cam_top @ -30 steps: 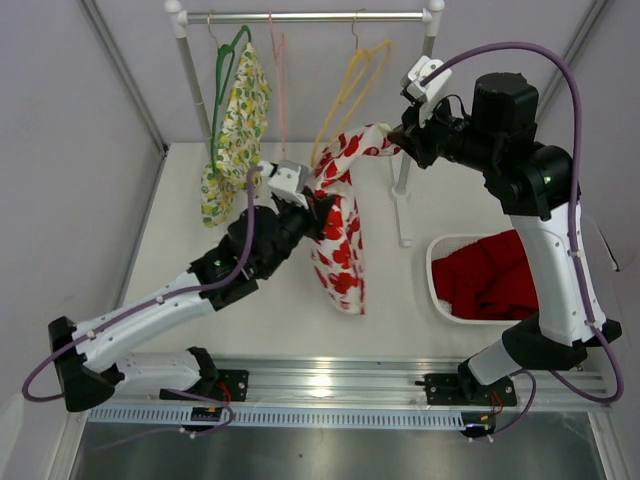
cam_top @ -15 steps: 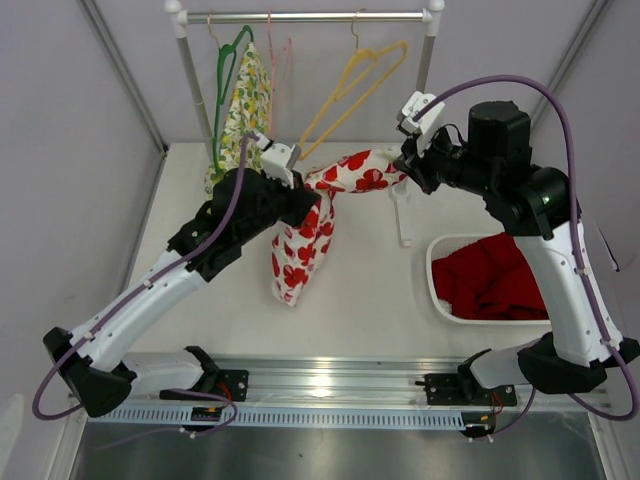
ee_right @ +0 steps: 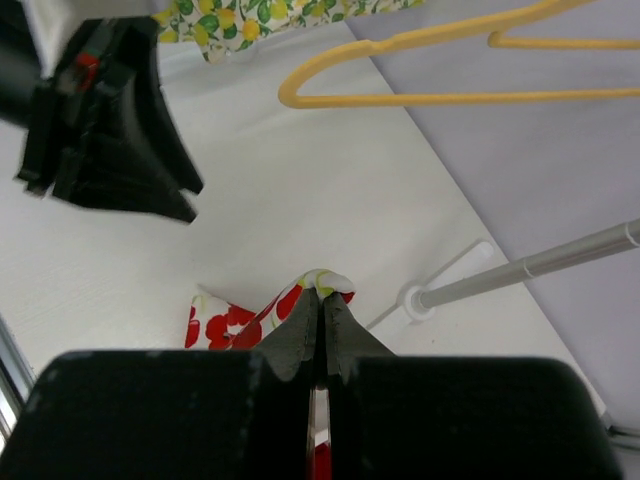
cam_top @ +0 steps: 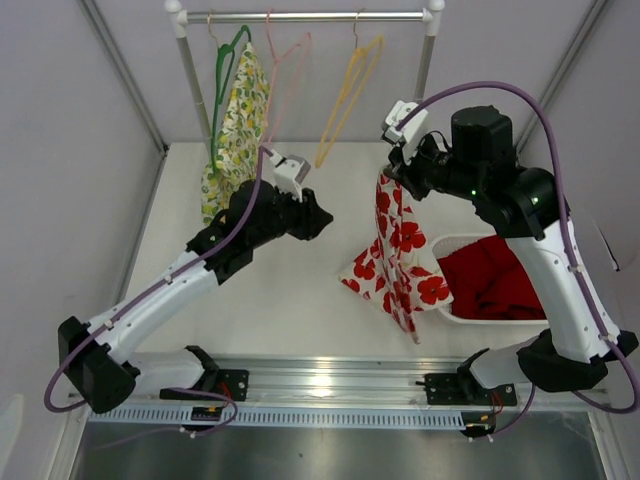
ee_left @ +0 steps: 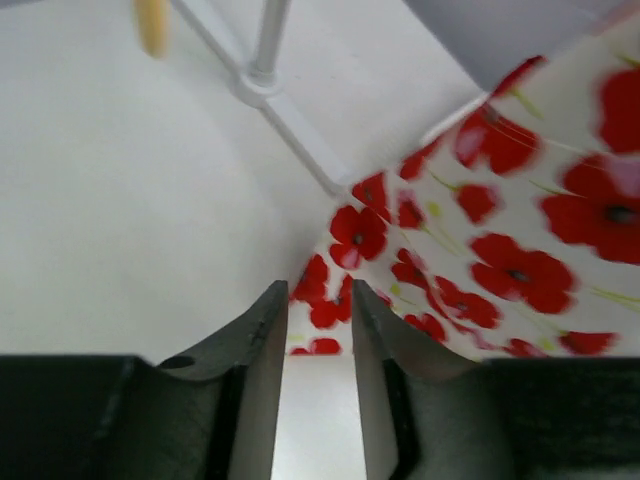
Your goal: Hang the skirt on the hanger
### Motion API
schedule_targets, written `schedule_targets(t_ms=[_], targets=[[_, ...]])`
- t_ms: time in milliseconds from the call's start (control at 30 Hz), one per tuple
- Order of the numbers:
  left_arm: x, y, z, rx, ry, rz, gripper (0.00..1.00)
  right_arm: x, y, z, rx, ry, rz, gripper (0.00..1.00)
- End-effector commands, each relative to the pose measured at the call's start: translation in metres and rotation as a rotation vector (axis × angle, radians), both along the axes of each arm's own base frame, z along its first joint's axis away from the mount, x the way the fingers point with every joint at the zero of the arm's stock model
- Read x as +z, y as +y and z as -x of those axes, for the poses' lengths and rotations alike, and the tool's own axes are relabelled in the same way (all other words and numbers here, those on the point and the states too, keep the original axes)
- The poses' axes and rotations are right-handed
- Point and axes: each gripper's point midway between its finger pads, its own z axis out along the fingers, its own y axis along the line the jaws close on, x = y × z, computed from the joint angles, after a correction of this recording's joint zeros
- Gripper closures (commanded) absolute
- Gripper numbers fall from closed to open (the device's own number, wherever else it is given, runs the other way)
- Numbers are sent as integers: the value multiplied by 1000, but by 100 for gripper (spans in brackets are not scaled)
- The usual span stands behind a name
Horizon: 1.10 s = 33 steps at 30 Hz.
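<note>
At the far left of the rail (cam_top: pixel 300 16), a green hanger (cam_top: pixel 228 70) already carries a lemon-print garment (cam_top: pixel 238 125). At its 5 o'clock the left tool (cam_top: pixel 318 222) hovers over the desk (cam_top: pixel 290 300), pointing toward 3 o'clock. Its wrist view shows the jaws a little apart with nothing between them, so it is released.

Further along the rail hang two bare hangers, a pink hanger (cam_top: pixel 287 70) and then a yellow hanger (cam_top: pixel 348 100), which is tilted.

At 4 o'clock of the yellow hanger, the right tool (cam_top: pixel 392 168) is clenched on one spot of the top edge of the skirt (cam_top: pixel 400 245). The skirt dangles toward 6 o'clock in a bunched column beside the basket (cam_top: pixel 432 270) of red cloth (cam_top: pixel 490 280). Whether its hem touches the desk I cannot tell.

The step in hand looks like regripping, since one pinch alone cannot spread the waist over a hanger. The left tool would do best to take the top edge just at 9 o'clock of the right tool's pinch, not lower on the loose folds. The two tools could then draw apart until the waist is taut and level. After that, lifting the skirt toward 11 o'clock and coming in slowly would help, because the yellow hanger hangs free and a nudge would likely set it swinging.
</note>
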Motion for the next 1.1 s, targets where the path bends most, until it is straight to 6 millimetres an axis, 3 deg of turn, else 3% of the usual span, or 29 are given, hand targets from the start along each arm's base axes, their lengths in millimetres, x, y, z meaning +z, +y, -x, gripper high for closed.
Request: schedule_targets(t_ms=[0,33,100,133,200,300,400,633,833,867,900,933,967,1000,1067], targets=[[43,-26,38,-94,-104,229,54,6,4,-22,-70,-67,11,100],[43,-38,52,-97,-108,248,52,4,5,-25,-78,-66,12,100],[19,-50,68,-97,-87,246,44,-1,7,-29,-92,-57,27,100],[26,-61,80,-91,-114,285,41,-4,9,-28,-89,-51,34,100],[-6,-74,96,-112,-72,272,39,-6,10,-28,-88,-52,37,100],[-40,-81,92,-73,-30,221,38,-10,12,-27,-85,-43,41,100],[-72,-74,74,26,-43,147,38,-6,11,-23,-77,-47,29,100],[-93,-77,56,100,-62,51,37,-6,8,-21,-83,-48,39,100],[-101,-115,84,1,-49,110,36,-3,9,-24,-89,-50,38,100],[-116,-122,85,13,-39,77,34,-3,10,-25,-89,-47,36,100],[-116,-133,95,9,-46,72,33,-2,11,-24,-88,-49,33,100],[-114,-134,91,75,-65,68,32,-1,11,-25,-90,-50,31,100],[-130,-138,90,116,-45,56,31,-2,12,-25,-91,-48,34,100],[-127,-147,97,120,-51,73,30,-2,11,-25,-94,-49,35,100],[-126,-147,92,228,-60,104,30,-4,12,-26,-98,-45,42,100]])
